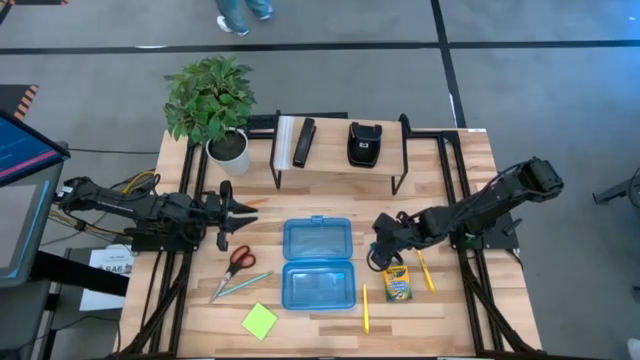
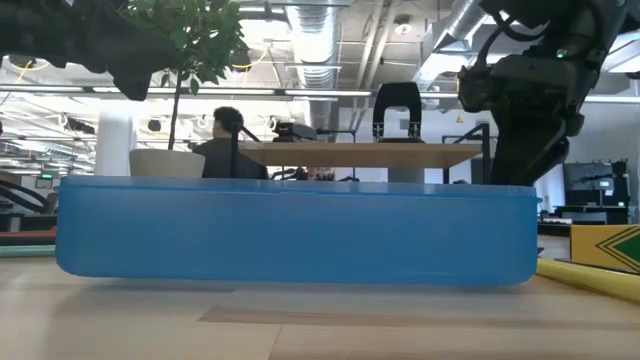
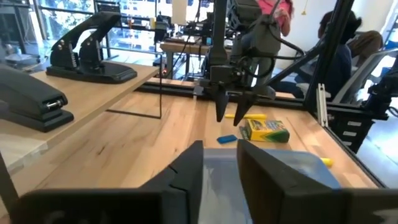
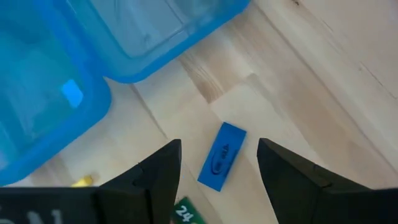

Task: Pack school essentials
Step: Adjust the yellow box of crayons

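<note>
High view: the open clear-blue plastic pencil case (image 1: 318,263) lies mid-table, both halves looking empty. Right gripper (image 1: 385,252) hangs by the case's right edge, just above the yellow-green crayon box (image 1: 398,284). Two yellow pencils (image 1: 366,307) lie near that box, toward the table's front edge. Left gripper (image 1: 243,209) sits left of the case. Red-handled scissors (image 1: 238,259), a teal pencil (image 1: 244,285) and a lime-green sticky-note pad (image 1: 260,321) lie toward the front-left corner. Nothing looks packed yet.

Low view: the case wall (image 2: 300,232) fills the frame; contents can't be seen from here.

Left wrist view: the left fingers (image 3: 186,174) stand narrowly apart, holding nothing, pointing toward the case from its left. Across it sit the crayon box (image 3: 265,130) and a small blue eraser (image 3: 227,138) under the other arm.

Right wrist view: the right fingers (image 4: 158,171) are spread, empty, straddling the blue eraser (image 4: 222,155) on bare wood just beside the case corner (image 4: 134,65).

Step, my read: right arm going for the eraser. Next move calls for dropping straight down, pinching across its narrow sides, then carrying it into the case.
</note>
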Robot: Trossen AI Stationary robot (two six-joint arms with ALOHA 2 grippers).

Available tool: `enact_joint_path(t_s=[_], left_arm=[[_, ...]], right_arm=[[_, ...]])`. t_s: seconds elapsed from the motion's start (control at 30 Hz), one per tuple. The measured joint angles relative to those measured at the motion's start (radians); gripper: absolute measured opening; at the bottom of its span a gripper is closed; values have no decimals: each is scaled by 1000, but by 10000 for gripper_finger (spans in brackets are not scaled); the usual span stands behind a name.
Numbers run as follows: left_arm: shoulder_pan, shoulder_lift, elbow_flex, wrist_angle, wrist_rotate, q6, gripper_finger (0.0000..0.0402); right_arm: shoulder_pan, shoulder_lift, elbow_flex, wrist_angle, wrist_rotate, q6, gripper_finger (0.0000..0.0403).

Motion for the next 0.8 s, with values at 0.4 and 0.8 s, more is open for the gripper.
enact_joint_path(t_s=[0.4, 0.8], left_arm=[[0, 0, 0, 1, 5, -4, 144], [0, 0, 0, 0, 5, 1, 144]], right_arm=[[6, 134, 0, 20, 5, 35, 234], [2, 180, 0, 18, -7, 68, 234]])
